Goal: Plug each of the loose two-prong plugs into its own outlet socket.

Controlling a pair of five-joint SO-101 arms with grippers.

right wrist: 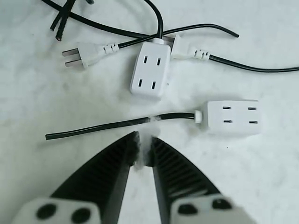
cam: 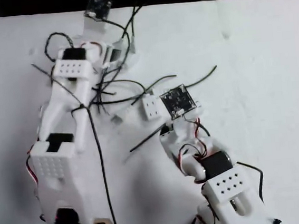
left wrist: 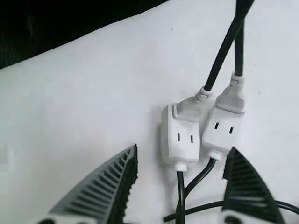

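In the left wrist view my left gripper stands open just short of two white two-slot sockets. They lie side by side on black cords, and nothing is between the fingers. My right gripper is shut, its tips just short of the black cord of a white socket block. Beyond that lies another white socket block. A loose two-prong plug lies beside it, prongs pointing left. A second white plug rests against the block's far corner.
Black cords tangle across the white table between the two arms. A short cord end lies near the right arm. The table's far edge meets a dark background. Bare table lies to the right.
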